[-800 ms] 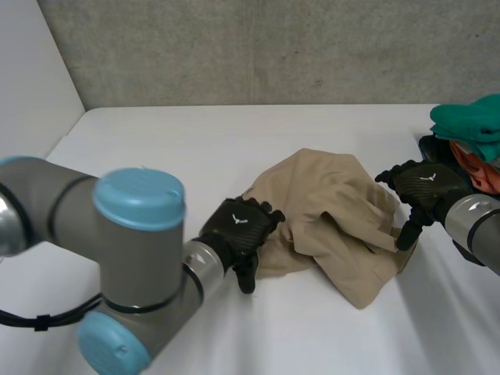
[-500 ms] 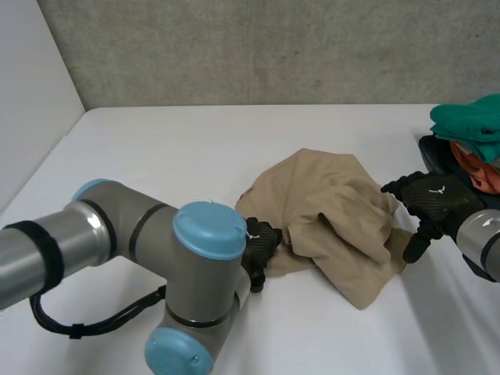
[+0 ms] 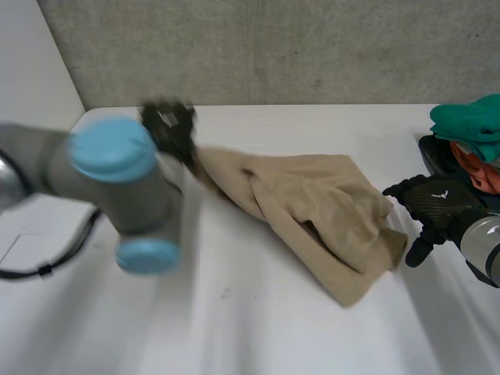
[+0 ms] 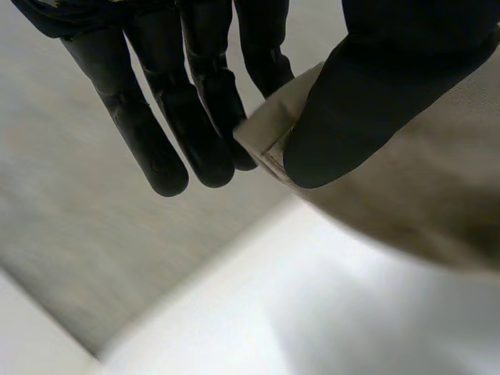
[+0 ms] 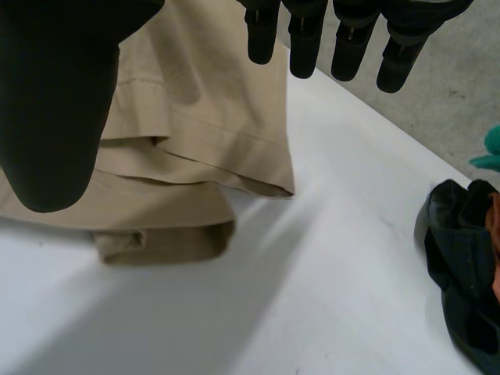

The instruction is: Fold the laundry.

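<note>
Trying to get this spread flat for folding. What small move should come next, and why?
Probably close the right hand on the end of the beige cloth beside it. The left hand pinches a hem corner, but the right hand is open beside the bunched end.

Head camera overlooks table (image 3: 234, 328); close wrist cameras share the cloth (image 3: 312, 195).
</note>
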`<move>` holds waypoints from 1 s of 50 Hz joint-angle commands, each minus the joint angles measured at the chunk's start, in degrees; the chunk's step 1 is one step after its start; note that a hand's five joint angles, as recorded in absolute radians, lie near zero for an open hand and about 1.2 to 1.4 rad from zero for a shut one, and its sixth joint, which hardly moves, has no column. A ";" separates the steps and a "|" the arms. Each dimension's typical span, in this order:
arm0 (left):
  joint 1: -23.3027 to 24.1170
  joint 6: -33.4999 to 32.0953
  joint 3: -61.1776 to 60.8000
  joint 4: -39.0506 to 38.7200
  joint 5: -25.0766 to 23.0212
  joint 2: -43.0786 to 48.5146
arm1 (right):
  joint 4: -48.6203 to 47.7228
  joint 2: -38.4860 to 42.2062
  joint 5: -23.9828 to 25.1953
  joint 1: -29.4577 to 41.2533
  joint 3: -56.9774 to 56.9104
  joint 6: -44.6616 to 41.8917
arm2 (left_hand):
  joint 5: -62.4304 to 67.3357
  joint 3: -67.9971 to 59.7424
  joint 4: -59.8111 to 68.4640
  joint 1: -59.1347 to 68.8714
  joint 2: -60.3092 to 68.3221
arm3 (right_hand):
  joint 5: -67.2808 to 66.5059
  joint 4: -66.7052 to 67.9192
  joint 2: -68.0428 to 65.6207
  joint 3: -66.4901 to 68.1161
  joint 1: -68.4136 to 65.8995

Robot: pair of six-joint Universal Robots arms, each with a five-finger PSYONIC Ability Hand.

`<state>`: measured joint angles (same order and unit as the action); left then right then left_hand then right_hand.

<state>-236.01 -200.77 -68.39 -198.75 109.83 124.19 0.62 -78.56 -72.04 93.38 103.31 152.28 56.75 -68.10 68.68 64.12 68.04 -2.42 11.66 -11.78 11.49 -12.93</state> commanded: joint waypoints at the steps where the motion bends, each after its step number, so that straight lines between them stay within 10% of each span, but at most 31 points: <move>1: -3.32 4.59 6.94 -6.83 -13.66 -9.22 | -0.09 -0.89 0.68 0.31 0.31 0.64 | 13.25 -11.90 11.32 15.88 11.96 | 2.42 -1.66 1.78 -1.49 2.93; 21: 15.03 14.61 13.91 1.26 -29.84 3.41 | -2.73 -0.89 0.68 -1.89 0.58 2.58 | 13.25 -11.90 11.32 15.88 11.96 | 2.42 -1.66 1.78 -1.49 2.93; 29: 21.20 15.06 6.61 6.17 -31.78 6.42 | -4.13 -0.10 0.68 -4.35 -0.12 2.32 | -56.75 58.10 -58.68 -54.12 -58.04 | 2.42 -1.66 1.78 -1.49 2.93; 31: 21.20 14.97 4.94 6.71 -31.96 4.85 | -4.31 0.16 0.68 -4.79 -0.39 2.32 | -56.75 58.10 -58.68 -54.12 -58.04 | 2.42 -1.66 1.78 -1.49 2.93; 50: -3.92 13.92 -12.56 12.50 -22.82 -26.45 | 6.67 -4.49 0.24 7.42 -14.70 2.58 | -56.75 58.10 -58.68 -54.12 -58.04 | 2.42 -1.66 1.78 -1.49 2.93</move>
<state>-230.89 -186.10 -76.24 -192.65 84.48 102.97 2.05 -81.07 -71.48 93.63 94.70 154.45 2.42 -11.85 11.44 10.65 11.65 -2.42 11.66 -11.78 11.49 -12.93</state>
